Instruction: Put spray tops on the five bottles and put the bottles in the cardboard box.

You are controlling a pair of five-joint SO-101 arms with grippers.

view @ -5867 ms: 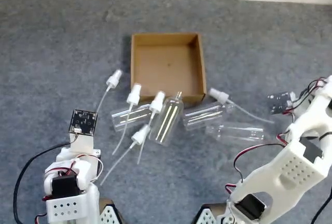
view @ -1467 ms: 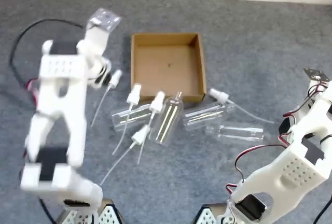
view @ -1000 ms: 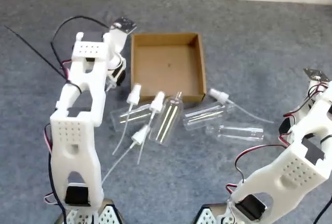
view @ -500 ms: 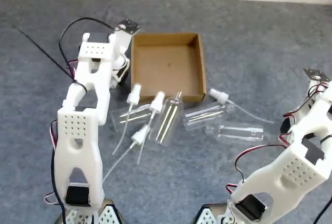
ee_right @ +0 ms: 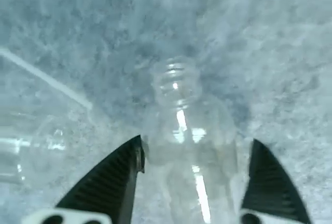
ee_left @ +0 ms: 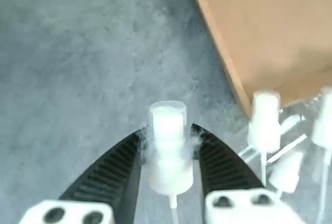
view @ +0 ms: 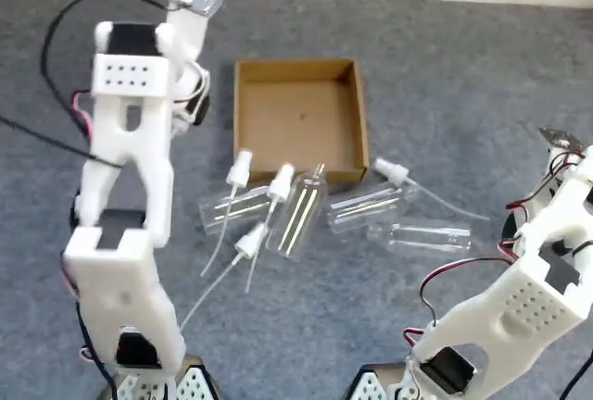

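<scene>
Left wrist view: the left gripper (ee_left: pixel 168 133) pinches a spray top (ee_left: pixel 167 146) just left of the cardboard box (ee_left: pixel 270 32) wall, with open grey table (ee_left: pixel 78 53) farther left. The right gripper (ee_right: pixel 195 143) is spread wide astride a lying bottle (ee_right: pixel 189 130).

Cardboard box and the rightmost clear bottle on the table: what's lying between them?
In the high view, a white spray top and another clear bottle lie between the cardboard box and the rightmost bottle.
</scene>
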